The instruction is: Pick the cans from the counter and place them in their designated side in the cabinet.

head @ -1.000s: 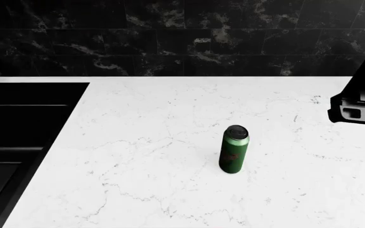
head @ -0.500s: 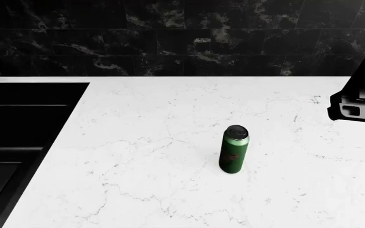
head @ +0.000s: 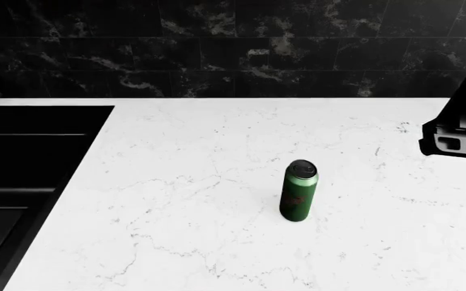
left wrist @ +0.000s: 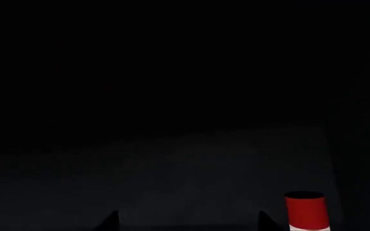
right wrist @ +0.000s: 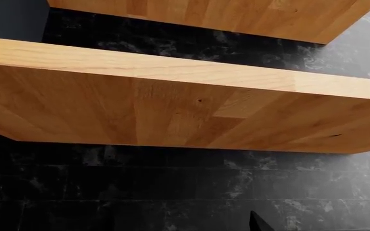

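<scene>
A tall slim green can (head: pixel 298 191) with a dark top stands upright on the white marble-look counter (head: pixel 216 230), right of centre. Neither gripper is near it. Of the right arm, only a black part (head: pixel 460 136) shows at the head view's right edge. My left gripper (left wrist: pixel 188 222) is open in a very dark space, its two fingertips (left wrist: pixel 112 219) wide apart with nothing between them. My right gripper (right wrist: pixel 183 224) is open and raised, facing the tiled wall; one fingertip (right wrist: pixel 257 222) shows clearly. The cabinet is not recognisable in any view.
A black sink (head: pixel 22 163) is set into the counter at the left. Black marbled wall tiles (head: pixel 233 48) rise behind it. Light wooden boards (right wrist: pixel 172 110) jut from the wall ahead of the right gripper. A red cylinder with a white band (left wrist: pixel 306 211) stands beside the left gripper.
The black part of the right arm at the head view's right edge has shifted only slightly. The green can has not moved.
</scene>
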